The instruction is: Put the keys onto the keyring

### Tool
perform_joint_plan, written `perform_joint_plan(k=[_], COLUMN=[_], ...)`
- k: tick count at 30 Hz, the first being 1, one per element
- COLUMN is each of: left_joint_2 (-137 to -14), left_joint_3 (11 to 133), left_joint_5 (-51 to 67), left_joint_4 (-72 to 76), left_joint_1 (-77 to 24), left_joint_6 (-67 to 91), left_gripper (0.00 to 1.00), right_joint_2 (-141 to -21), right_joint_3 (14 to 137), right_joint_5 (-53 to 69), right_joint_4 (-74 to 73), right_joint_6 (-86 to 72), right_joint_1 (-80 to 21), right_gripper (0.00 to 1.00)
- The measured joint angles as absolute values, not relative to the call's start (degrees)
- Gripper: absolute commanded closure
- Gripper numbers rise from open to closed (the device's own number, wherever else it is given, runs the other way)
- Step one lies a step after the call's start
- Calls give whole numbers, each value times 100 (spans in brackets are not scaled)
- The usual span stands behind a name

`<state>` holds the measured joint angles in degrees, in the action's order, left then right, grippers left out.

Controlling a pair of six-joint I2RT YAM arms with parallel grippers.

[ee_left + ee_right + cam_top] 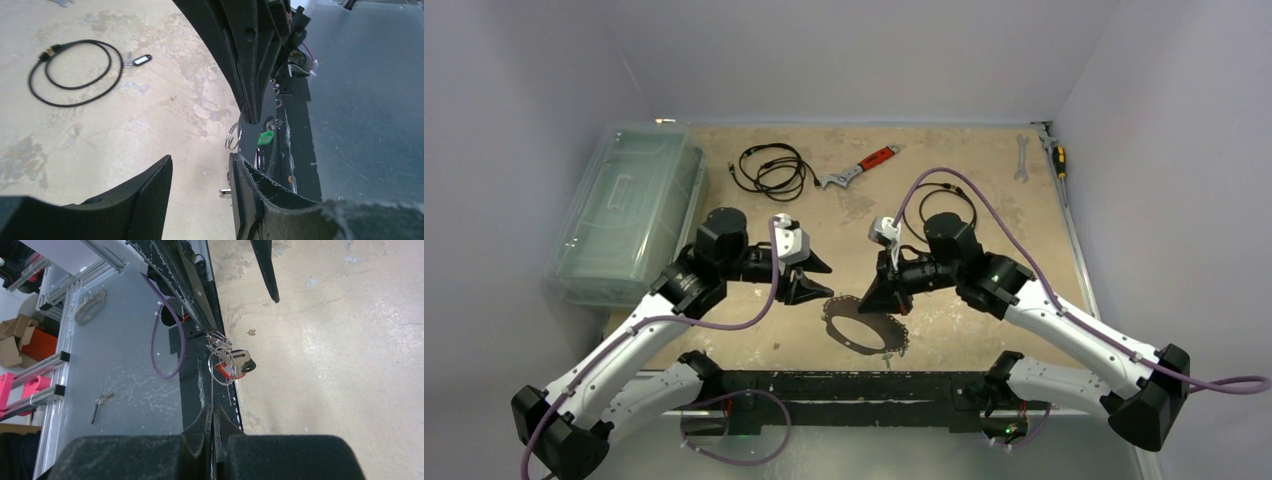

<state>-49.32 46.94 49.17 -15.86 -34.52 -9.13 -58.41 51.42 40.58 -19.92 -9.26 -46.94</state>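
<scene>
The keyring (pixel 836 325) is a large thin hoop with a beaded edge, near the table's front edge. My right gripper (pixel 212 413) is shut on its thin wire (pixel 212 390), high over the table. Beyond the fingers, small silver rings (pixel 220 357) hang on the wire with a dark tag (pixel 245 362) and a red tag (pixel 226 373). My left gripper (pixel 200 165) stands open over bare table just left of the hoop (pixel 809 277), nothing between its fingers. A green tag (pixel 266 138) and a silver ring (pixel 231 136) show ahead of it. A dark-tagged key (pixel 138 61) lies loose on the table.
A clear plastic box (pixel 624 215) stands at the left. A black cable loop (pixel 769 170), a red-handled wrench (pixel 864 165), a spanner (pixel 1021 158) and a screwdriver (pixel 1057 155) lie at the back. A black rail (pixel 864 385) runs along the front edge.
</scene>
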Motion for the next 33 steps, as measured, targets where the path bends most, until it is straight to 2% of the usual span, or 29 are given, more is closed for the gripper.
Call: perform_joint_plan(k=[12, 22, 33], left_joint_2=[-5422, -6040, -6204], left_joint_3=[4746, 4748, 4766], left_joint_5=[5937, 5981, 5992], left_joint_4=[-1494, -1428, -1422], left_joint_1=[-3579, -3876, -3916], left_joint_6=[-1017, -1017, -1033], left_gripper=[57, 66, 86], right_joint_2=[-5848, -5848, -5848], right_joint_3=[5153, 5153, 5153], right_joint_5=[3997, 3999, 3994], right_joint_4=[-2353, -2526, -2665], right_joint_6=[-720, -666, -596], right_joint_1=[-4694, -4694, -4694], right_gripper=[100, 100, 100])
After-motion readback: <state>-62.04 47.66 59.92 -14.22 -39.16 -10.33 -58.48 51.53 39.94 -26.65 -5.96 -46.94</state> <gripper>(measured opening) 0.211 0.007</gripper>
